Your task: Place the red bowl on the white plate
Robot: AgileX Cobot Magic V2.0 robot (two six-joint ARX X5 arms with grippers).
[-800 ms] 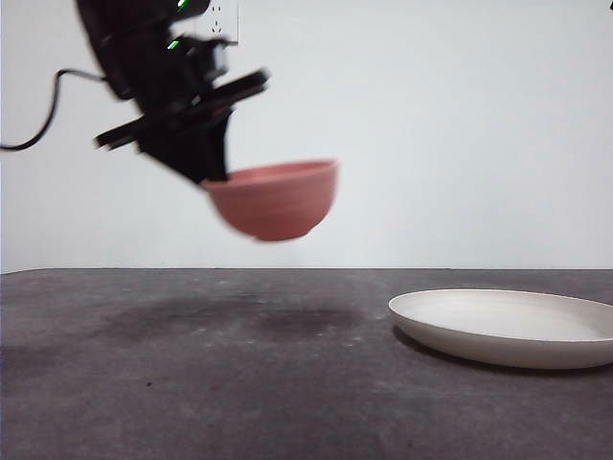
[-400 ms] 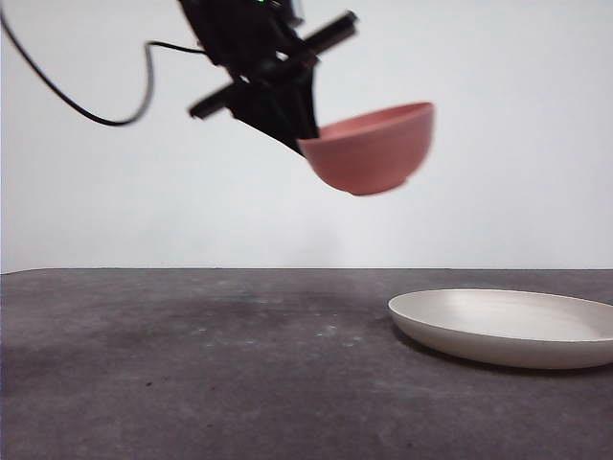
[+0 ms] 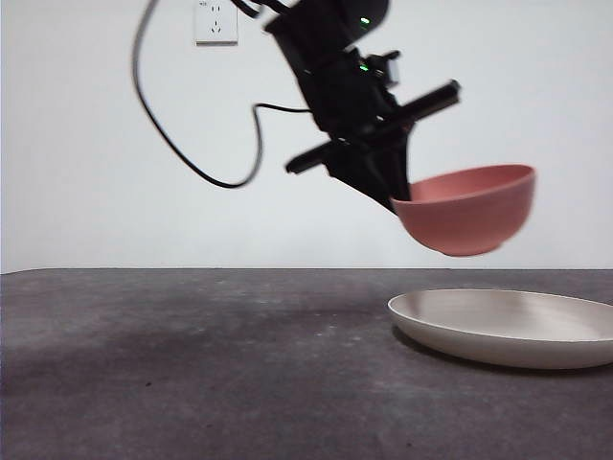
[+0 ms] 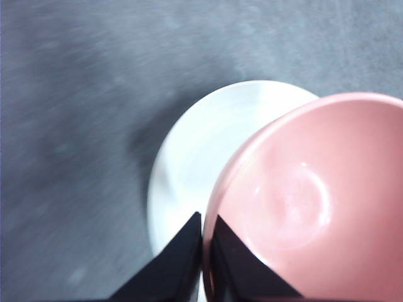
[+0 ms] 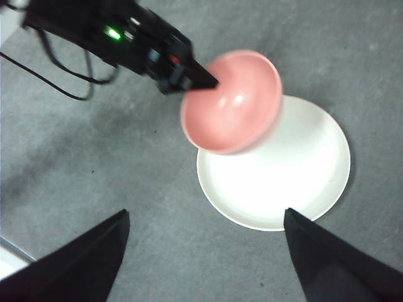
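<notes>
Hanging in the air above the near edge of the wide, shallow, round off-white plate, apart from it: one small round salmon-pink matte bowl, tilted, its far rim raised.

Left claw: clenched on the bowl's rim, one black jaw inside the wall and one outside, as the left wrist view shows. In the front view its dark arm comes down from the top of the picture, a black cable looping behind it.

Right claw: released, jaws spread wide, holding nothing, high over the tabletop and looking down on bowl and plate.

Plate: flat on the dark grey speckled tabletop, raised rim, plain, bare inside. From the right wrist view the bowl overlaps one side of the plate's outline.

Background: white wall with a white socket near the top.
</notes>
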